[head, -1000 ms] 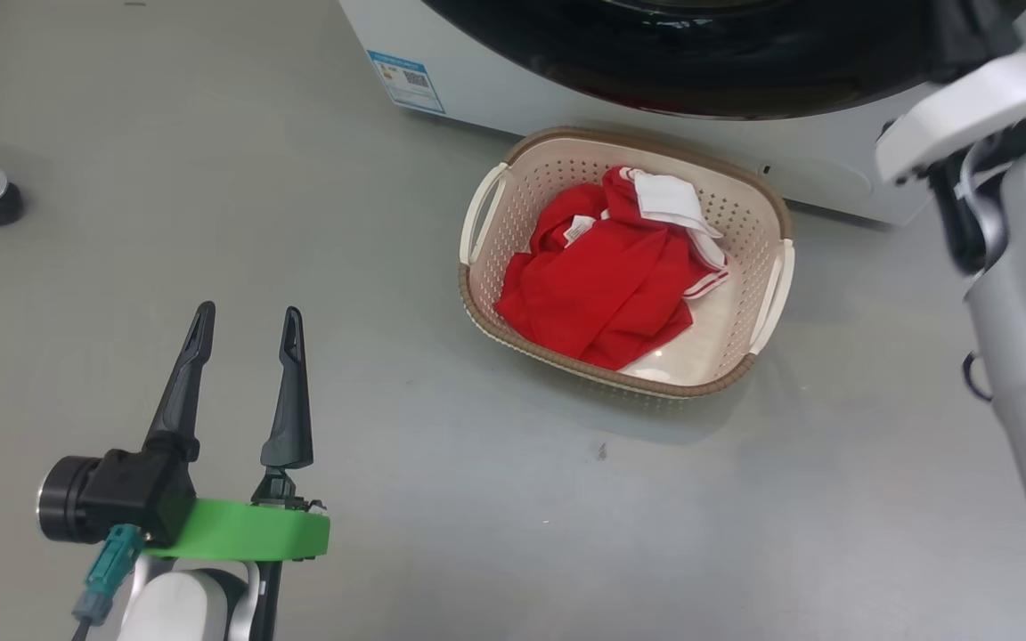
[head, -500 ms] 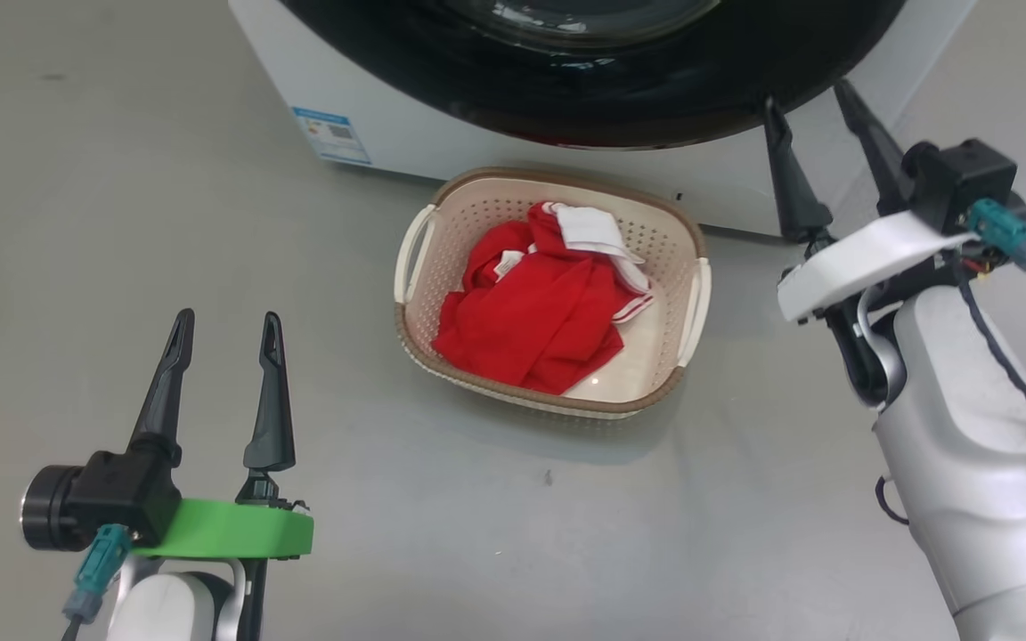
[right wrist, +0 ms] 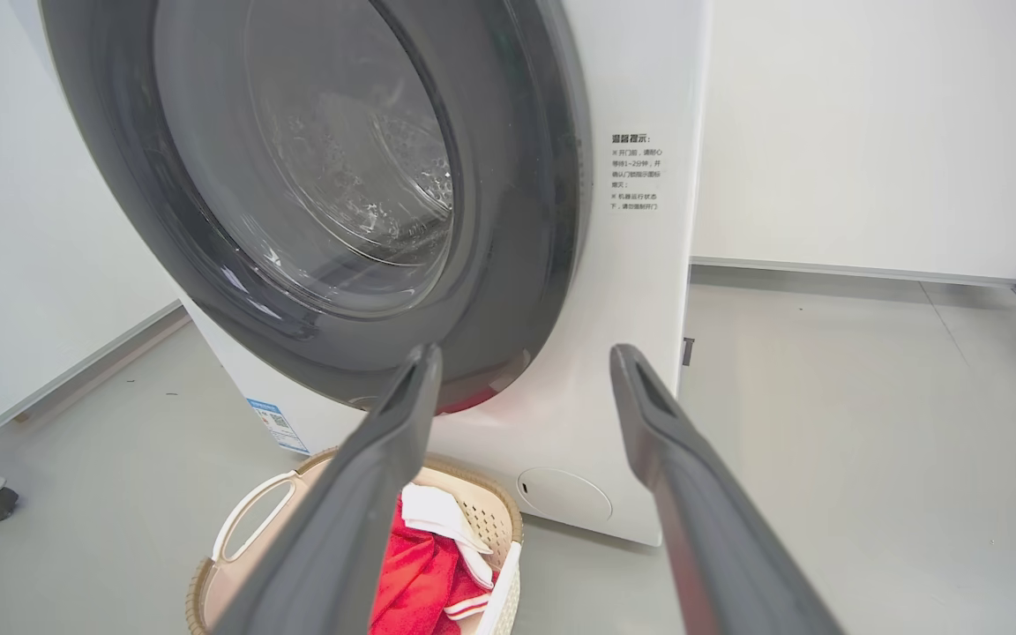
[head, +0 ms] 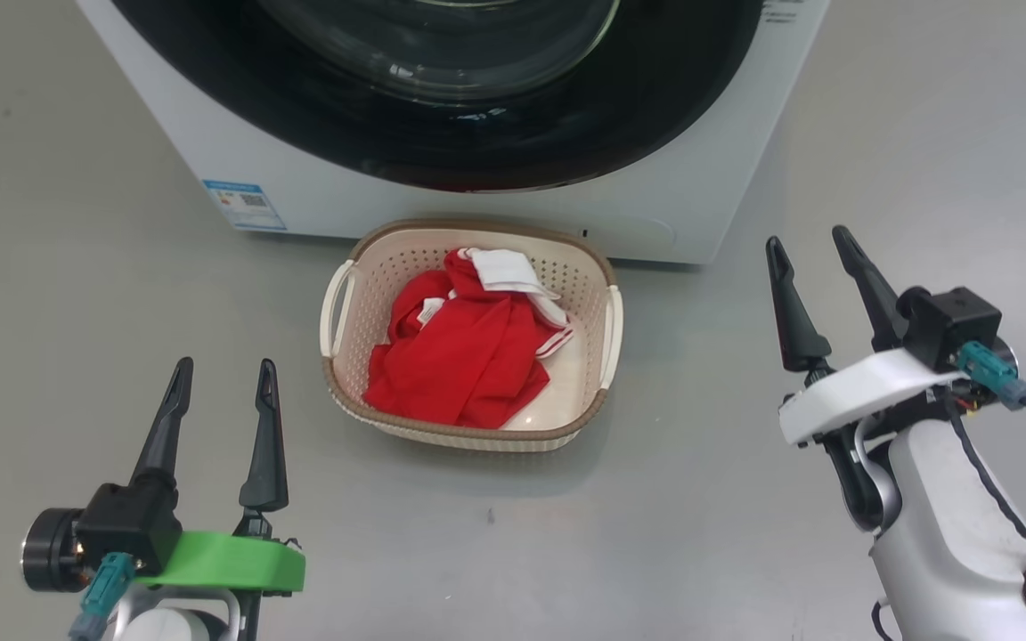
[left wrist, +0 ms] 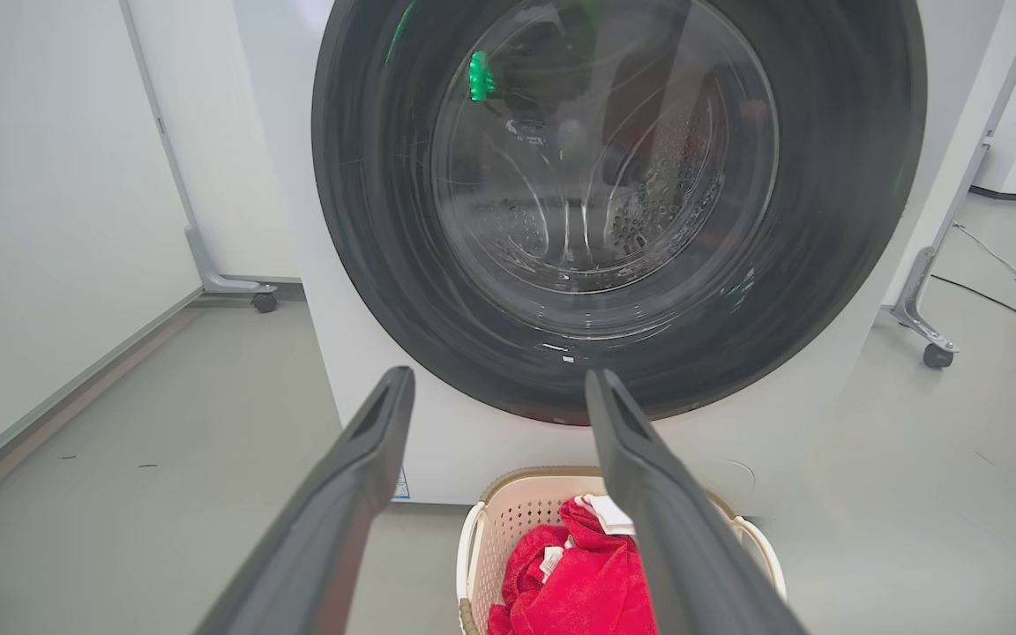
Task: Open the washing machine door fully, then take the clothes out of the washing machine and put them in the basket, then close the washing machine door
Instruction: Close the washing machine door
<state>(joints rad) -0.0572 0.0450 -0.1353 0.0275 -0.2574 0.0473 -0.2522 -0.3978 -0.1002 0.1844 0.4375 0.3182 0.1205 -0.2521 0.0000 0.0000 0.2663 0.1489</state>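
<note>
Big white boxy washer point(head: 326, 200), its round door point(head: 442, 53) shut flush, glossy black rim around bulging glass. On the floor just in front, the perforated cream basket point(head: 477, 441) cradles the crumpled red clothes point(head: 460, 356). Left claw point(head: 224, 369) and right claw point(head: 805, 236) both gape empty, slim and dark.

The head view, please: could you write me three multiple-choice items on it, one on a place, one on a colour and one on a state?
1. Where do the clothes lie? A) in the drum B) in the basket C) on the floor
2. What colour is the basket's rim? A) blue B) brown C) black
3. How are the left gripper and right gripper? A) both open, empty B) both shut C) left shut on clothes
Answers: 1 B, red fabric sits inside its walls; 2 B, a brown band tops it; 3 A, jaws spread, nothing between.
</note>
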